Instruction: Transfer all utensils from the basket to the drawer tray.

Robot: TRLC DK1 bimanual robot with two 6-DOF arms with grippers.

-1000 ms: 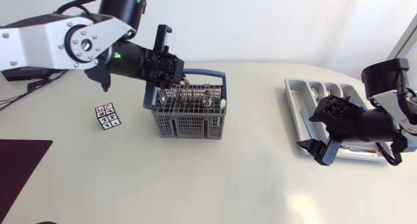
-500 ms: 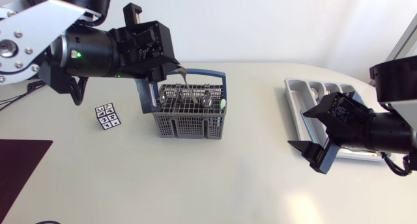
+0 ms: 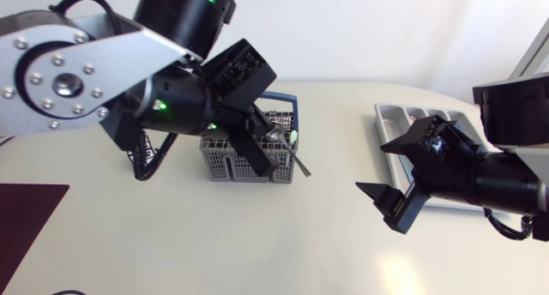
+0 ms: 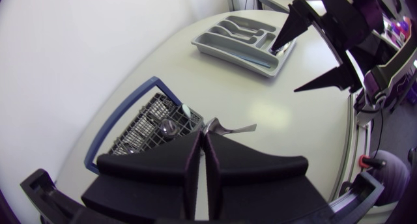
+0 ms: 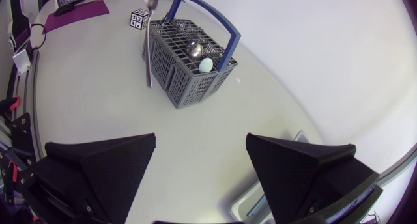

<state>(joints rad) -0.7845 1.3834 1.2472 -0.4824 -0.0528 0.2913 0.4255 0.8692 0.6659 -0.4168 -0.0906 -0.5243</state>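
My left gripper (image 3: 262,155) hangs above the grey wire basket (image 3: 230,166), shut on a silver utensil (image 3: 296,160) whose end sticks out past the fingers. In the left wrist view the shut gripper (image 4: 201,135) holds that utensil (image 4: 229,127) over the basket (image 4: 139,127). The right wrist view shows the utensil (image 5: 148,49) hanging beside the basket (image 5: 189,71), which still holds a spoon (image 5: 195,49) and a pale green piece (image 5: 206,65). My right gripper (image 3: 388,171) stands open and empty left of the grey drawer tray (image 3: 388,115).
The basket's blue handle (image 3: 287,98) stands upright. A marker cube (image 5: 139,19) and a dark purple mat (image 3: 26,218) lie left of the basket. Bare tabletop lies between the basket and the tray (image 4: 244,38).
My left arm rose out of the basket with the utensil and swung right. My right gripper drifted left, away from the tray.
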